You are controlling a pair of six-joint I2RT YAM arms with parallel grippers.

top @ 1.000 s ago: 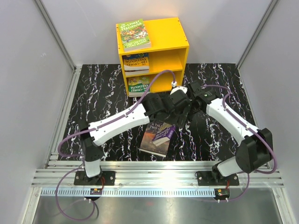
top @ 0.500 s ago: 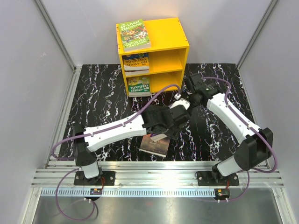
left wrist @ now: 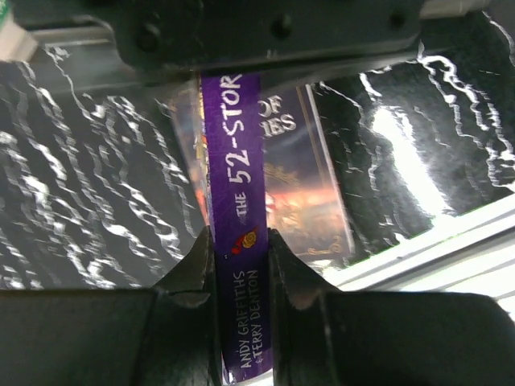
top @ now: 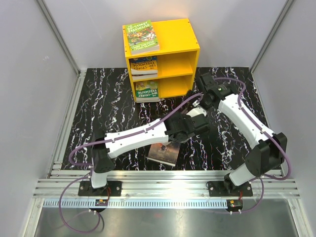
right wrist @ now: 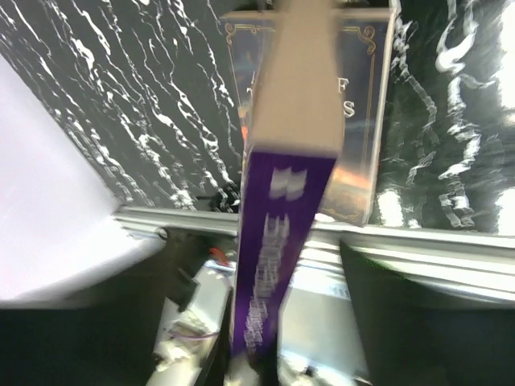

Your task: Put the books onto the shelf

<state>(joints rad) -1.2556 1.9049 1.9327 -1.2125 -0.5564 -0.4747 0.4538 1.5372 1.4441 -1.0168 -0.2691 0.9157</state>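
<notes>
The purple book (left wrist: 233,145) is clamped by its spine in the left gripper (left wrist: 240,241), above the dark book (left wrist: 318,181) (title half covered) on the table (left wrist: 72,161). The right gripper (top: 201,99) jaws stand open, though its view is blurred.

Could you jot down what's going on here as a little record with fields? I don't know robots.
left end effector: shut on purple book
right end effector: open, jaws wider than the purple book between them; view blurred
dark book: flat on table, below the purple book
shelf: yellow; green book on top, upper books and lower books inside
not yet shelved: purple book, dark book
</notes>
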